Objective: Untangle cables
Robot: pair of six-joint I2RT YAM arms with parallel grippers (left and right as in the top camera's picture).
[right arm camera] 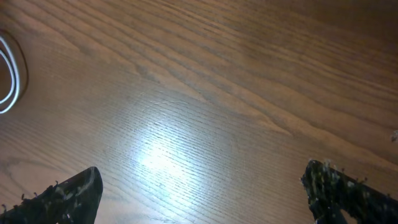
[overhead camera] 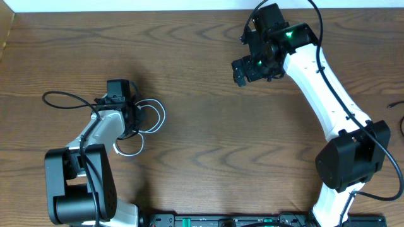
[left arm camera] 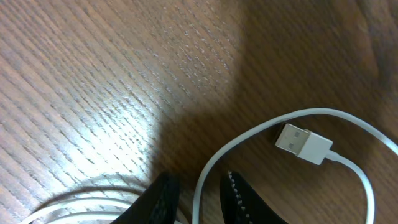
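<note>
Gripping step in hand — white USB cable [left arm camera: 303, 143] is straddled by L gripper [left arm camera: 198, 178], jaws narrow, not clamped; R gripper [right arm camera: 202, 175] spread wide. Next: firm pinch needed, then gentle pull.

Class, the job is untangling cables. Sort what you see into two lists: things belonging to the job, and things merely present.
Belongs to the job: thin white cable with flat white USB plug; left gripper, the cable running between its fingers; right gripper, open over bare wood.
Merely present: brown wooden table; thick black wire on the right arm.
</note>
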